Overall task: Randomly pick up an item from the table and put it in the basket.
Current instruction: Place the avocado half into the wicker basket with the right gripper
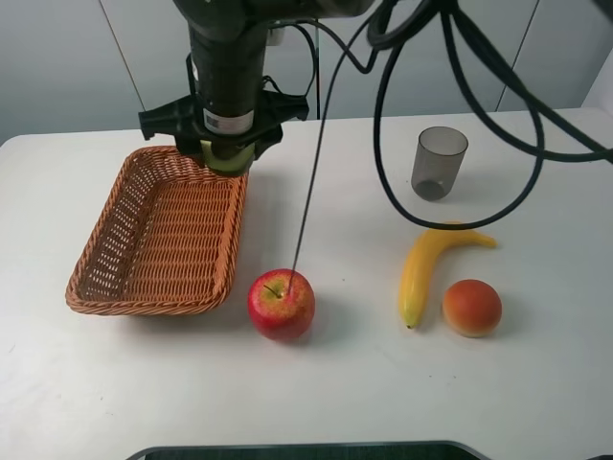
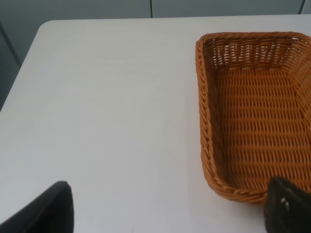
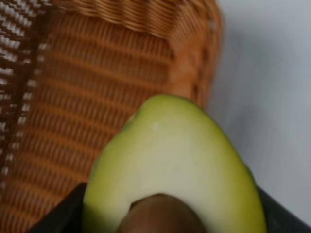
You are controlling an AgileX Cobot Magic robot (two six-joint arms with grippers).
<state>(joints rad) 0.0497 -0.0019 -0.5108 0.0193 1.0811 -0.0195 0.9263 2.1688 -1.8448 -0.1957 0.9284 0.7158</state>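
Observation:
My right gripper (image 1: 228, 144) has reached across to the left and is shut on the half avocado (image 1: 228, 159), held over the far right corner of the wicker basket (image 1: 144, 305). In the right wrist view the avocado (image 3: 180, 160) fills the frame, its pale cut face and brown pit showing, with the basket (image 3: 73, 97) below it. My left gripper (image 2: 167, 208) is shut and empty, low over the white table (image 2: 107, 97), beside the basket (image 2: 206, 121). The basket shows nothing inside.
A red apple (image 1: 282, 304) lies just right of the basket's near corner. A banana (image 1: 426, 268) and a round orange fruit (image 1: 471, 307) lie on the right, with a grey cup (image 1: 439, 163) behind them. Black cables (image 1: 383, 172) hang over the middle.

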